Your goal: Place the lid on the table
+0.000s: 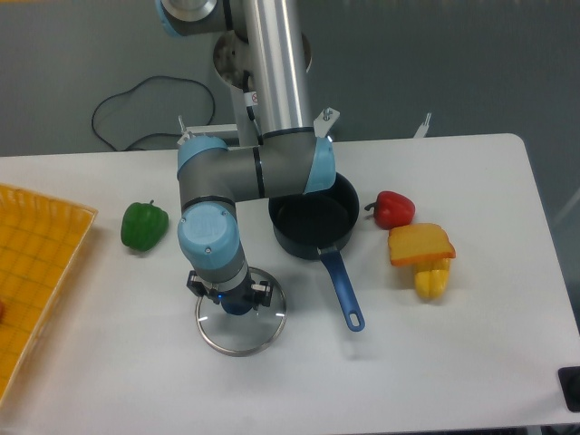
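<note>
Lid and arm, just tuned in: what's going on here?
The UR5e's gripper is down over the blue knob of the glass lid, which sits at or just above the white table, in front of the open saucepan. Whether the fingers are shut on the knob cannot be told from this view. A green pepper lies off to one side, a red pepper to the other.

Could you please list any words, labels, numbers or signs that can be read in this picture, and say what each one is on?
No text can be read anywhere.
Small white sticker with a red mark on the robot arm's silver column: too small and blurred to read.
</note>
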Robot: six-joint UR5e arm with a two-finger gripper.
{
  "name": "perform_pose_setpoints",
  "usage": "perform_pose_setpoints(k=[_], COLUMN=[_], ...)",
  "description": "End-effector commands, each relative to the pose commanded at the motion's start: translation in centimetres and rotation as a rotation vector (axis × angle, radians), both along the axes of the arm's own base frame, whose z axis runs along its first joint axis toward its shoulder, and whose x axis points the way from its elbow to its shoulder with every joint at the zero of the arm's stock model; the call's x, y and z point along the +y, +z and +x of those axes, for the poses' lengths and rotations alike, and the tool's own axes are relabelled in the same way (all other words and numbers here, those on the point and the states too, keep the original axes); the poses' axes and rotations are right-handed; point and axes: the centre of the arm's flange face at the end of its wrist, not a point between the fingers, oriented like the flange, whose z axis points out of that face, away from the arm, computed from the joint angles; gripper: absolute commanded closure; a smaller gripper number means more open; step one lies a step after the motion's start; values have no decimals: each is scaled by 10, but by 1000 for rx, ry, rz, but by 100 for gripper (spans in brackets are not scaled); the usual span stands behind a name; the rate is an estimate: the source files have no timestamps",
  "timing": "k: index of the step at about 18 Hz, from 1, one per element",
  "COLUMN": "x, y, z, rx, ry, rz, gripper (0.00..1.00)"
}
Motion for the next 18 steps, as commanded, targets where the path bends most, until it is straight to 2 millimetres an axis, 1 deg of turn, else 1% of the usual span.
perform_pose_setpoints(k=[1, 2, 4, 7, 8, 10, 14, 15, 16, 18], x=[0, 0, 0, 0, 0, -3, -11, -12, -17, -22], y=[1, 3, 10, 8, 12, 35, 66, 70, 76, 89], z=[0, 0, -1, -1, -3, -3, -5, -7, -13, -15], rx=[1, 2, 8, 13, 20, 59, 102, 106, 111, 125], ry=[-3, -14, -24, -29, -40, -148, -340, -370, -381, -380], rz=[1, 4, 14, 8, 12, 20, 27, 26, 29, 42], gripper=[8, 0, 0, 0, 0, 0, 0, 0, 0, 0])
